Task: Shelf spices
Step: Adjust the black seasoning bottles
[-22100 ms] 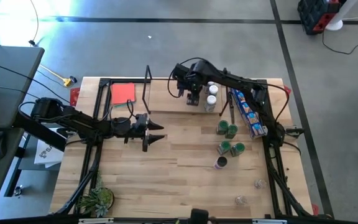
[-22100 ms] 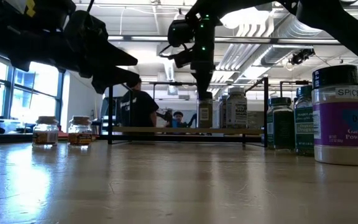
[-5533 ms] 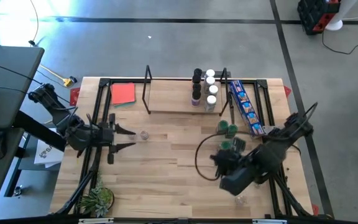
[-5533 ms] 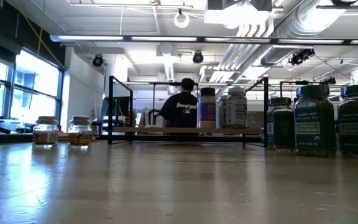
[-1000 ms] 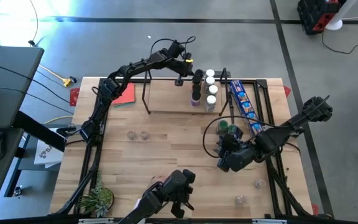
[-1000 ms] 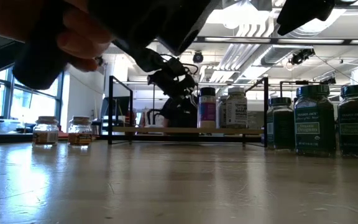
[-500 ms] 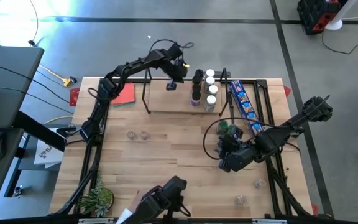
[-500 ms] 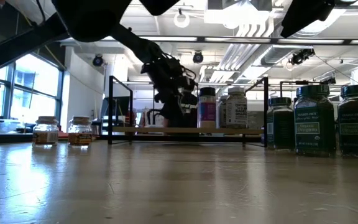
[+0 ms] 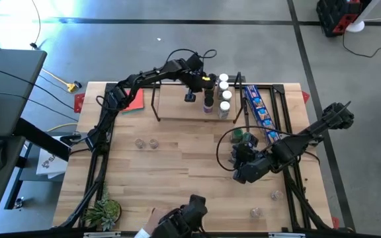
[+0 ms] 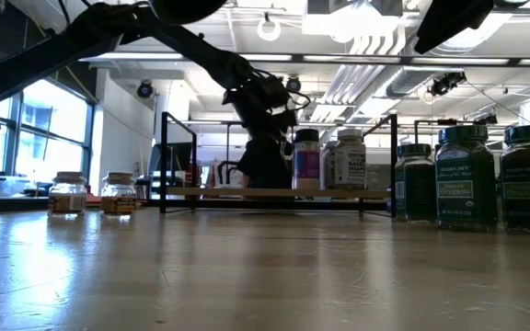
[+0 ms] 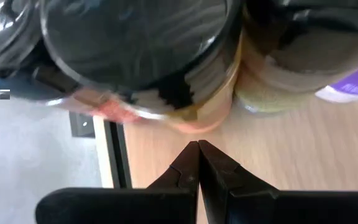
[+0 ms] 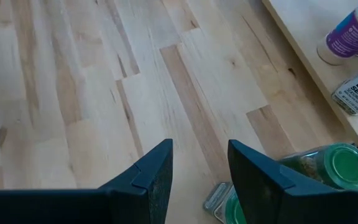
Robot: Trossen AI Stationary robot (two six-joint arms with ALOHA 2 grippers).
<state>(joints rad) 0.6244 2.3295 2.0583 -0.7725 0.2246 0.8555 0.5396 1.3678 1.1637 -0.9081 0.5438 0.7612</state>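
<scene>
The shelf [image 9: 177,107] is a low light-wood rack at the table's far side. On its right part stand several spices, with black lids [image 9: 208,83] and white lids [image 9: 225,94]. My left gripper [image 9: 191,96] is shut, its fingertips [image 11: 197,149] right by the foot of a black-lidded jar [image 11: 135,50]. Green-lidded jars [image 9: 245,138] stand on the table at the right. Near them my right gripper [image 9: 237,160] hovers open, with nothing between its fingers [image 12: 156,169]. One green-lidded jar [image 12: 334,165] stands beside it. My left gripper's shut fingertips come slanting down from the table's left to the lower wall [image 11: 194,121] of the black-lidded jar, which stands upright on the shelf. Whether they touch it, I cannot tell.
Two small clear jars [image 9: 146,143] stand on the table at the left, two more [image 9: 276,196] at the near right. A long blue packet [image 9: 261,114] lies right of the shelf, a red card [image 9: 132,99] left of it. A person's hand with a dark object [image 9: 180,225] shows at the near edge.
My left gripper, open before, has shut and come from the table's left to the black-lidded jar. The person's hand with the dark object has come in at the near edge. My right arm has moved from the shelf to the green-lidded jars and risen a little.
</scene>
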